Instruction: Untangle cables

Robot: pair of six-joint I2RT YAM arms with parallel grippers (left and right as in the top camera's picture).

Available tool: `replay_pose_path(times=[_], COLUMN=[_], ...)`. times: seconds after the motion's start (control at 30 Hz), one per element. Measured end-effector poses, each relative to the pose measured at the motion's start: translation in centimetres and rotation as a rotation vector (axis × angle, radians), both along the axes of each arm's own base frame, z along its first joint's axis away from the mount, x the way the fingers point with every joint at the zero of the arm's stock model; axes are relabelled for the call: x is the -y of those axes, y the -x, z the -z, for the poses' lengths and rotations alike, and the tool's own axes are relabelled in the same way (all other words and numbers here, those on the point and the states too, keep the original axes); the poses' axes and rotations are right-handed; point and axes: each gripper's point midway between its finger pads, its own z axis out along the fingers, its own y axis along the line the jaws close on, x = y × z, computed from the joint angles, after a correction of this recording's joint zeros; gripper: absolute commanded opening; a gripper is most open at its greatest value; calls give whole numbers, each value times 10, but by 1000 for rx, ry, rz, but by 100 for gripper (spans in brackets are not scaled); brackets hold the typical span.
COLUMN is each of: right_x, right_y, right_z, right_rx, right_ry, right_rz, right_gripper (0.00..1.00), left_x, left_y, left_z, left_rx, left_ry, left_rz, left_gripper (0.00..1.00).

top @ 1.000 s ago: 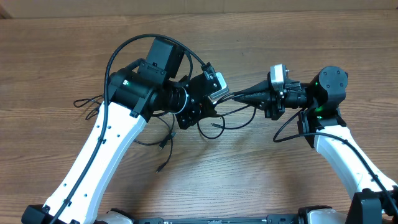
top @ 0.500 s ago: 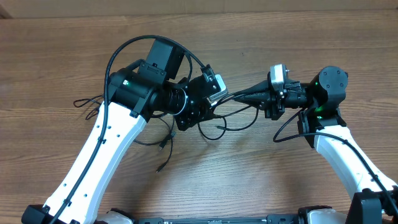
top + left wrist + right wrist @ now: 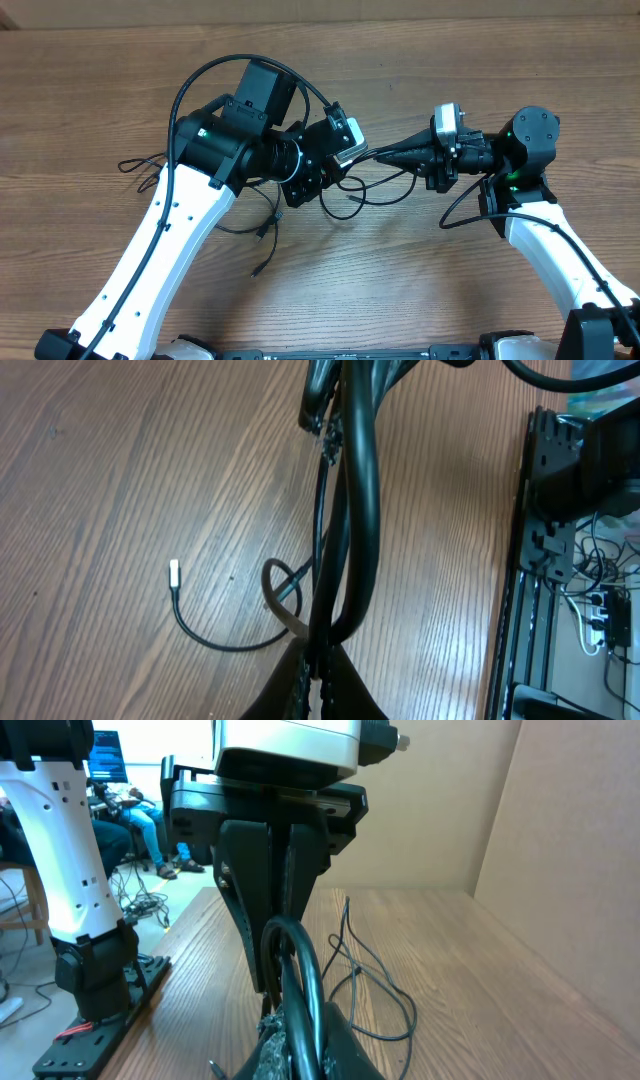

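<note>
Thin black cables [image 3: 395, 197] lie tangled on the wooden table under and between the two arms, with more strands at the left [image 3: 135, 163]. My left gripper [image 3: 352, 160] and right gripper [image 3: 378, 155] meet tip to tip above them. In the left wrist view my left gripper [image 3: 318, 660] is shut on a cable that loops up toward the right gripper. A loose cable [image 3: 215, 643] with a white plug end [image 3: 173, 570] lies on the table. In the right wrist view my right gripper [image 3: 300, 1030] is shut on a cable loop, and more cable [image 3: 408, 1010] lies behind it.
The table [image 3: 450, 290] is bare wood. A plug end [image 3: 262, 232] lies by the left arm's white link [image 3: 170, 230]. The left gripper's body [image 3: 280, 830] fills the right wrist view close ahead. An arm base frame [image 3: 545, 510] stands at the table's edge.
The loose cable loop below the grippers has shifted slightly to the right. Both arms have barely moved; the left gripper has just closed on the cable, and the right keeps its hold.
</note>
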Motion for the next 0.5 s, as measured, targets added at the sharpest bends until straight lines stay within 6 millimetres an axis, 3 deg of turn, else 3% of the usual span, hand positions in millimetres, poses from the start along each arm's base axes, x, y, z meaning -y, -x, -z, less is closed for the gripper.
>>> replay_pose_path(times=[0.03,0.07,0.33,0.5], right_x=[0,0,0,0], right_y=[0,0,0,0], right_z=[0,0,0,0], right_rx=[-3,-7,0,-2], right_ry=[0,0,0,0], right_rz=[0,0,0,0], right_gripper=[34,100,100,100], left_x=[1,2,6,-2], left_y=[0,0,0,-8], left_z=[-1,-2,-6,-7], left_rx=[2,2,-2,-22], left_ry=[6,14,46,56], left_rz=[2,6,14,-41], left_gripper=[4,4,4,4])
